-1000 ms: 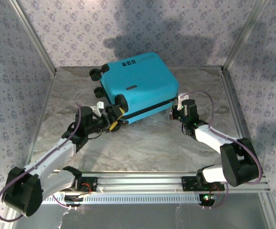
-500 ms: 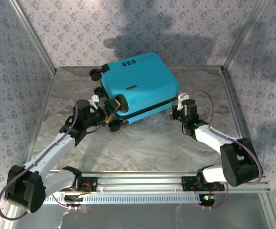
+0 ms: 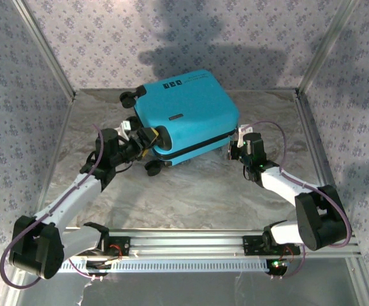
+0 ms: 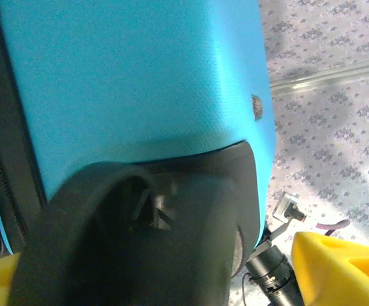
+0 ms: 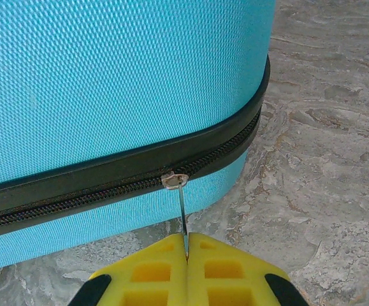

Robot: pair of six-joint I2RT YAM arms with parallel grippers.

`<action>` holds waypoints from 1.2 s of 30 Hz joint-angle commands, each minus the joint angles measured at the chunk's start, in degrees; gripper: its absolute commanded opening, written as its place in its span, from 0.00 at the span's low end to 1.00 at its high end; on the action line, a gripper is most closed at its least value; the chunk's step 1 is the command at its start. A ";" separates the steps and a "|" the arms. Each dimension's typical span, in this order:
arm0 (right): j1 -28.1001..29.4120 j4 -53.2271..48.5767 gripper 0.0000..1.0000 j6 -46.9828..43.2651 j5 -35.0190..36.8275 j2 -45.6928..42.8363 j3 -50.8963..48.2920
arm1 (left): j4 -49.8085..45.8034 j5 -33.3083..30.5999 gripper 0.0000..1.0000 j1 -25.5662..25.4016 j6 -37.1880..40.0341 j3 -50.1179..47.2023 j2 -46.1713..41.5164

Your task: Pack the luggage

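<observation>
Two hands stand at the turquoise suitcase [image 3: 187,111], which lies flat and zipped shut on the marbled surface [image 3: 190,197], toward 12 o'clock from its middle. At the case's 9 o'clock corner the left hand [image 3: 144,141] is spread wide around a black wheel [image 4: 127,242]. The wheel is very near the lens and blurred. The hand's yellow fingers [image 4: 340,268] are cut off by the lower edge, so I cannot judge whether they touch the wheel. At 3 o'clock the right hand [image 5: 185,241] is closed on the thin metal zipper pull [image 5: 181,207], whose lower end is hidden between the pads.
</observation>
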 commanded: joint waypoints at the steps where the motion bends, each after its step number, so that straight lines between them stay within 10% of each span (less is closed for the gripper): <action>1: -0.57 -2.66 0.00 -0.39 1.00 -1.33 -0.15 | 3.74 1.55 0.69 -0.12 1.24 2.00 0.17; 5: -0.51 -2.84 0.00 -0.47 0.83 -1.51 -0.04 | 3.24 0.26 0.40 -0.08 2.87 1.84 0.51; 14: -0.29 -2.95 0.00 -0.58 0.69 -2.52 -0.78 | 0.79 1.87 0.13 2.98 9.82 2.25 2.63; 28: 9.50 0.41 0.00 1.32 2.40 -3.42 -4.40 | -19.95 -0.68 0.07 16.82 37.51 5.25 1.99; 36: 11.71 0.19 0.00 1.14 3.07 -3.67 -4.62 | -29.77 -13.52 0.03 21.18 49.56 15.36 10.02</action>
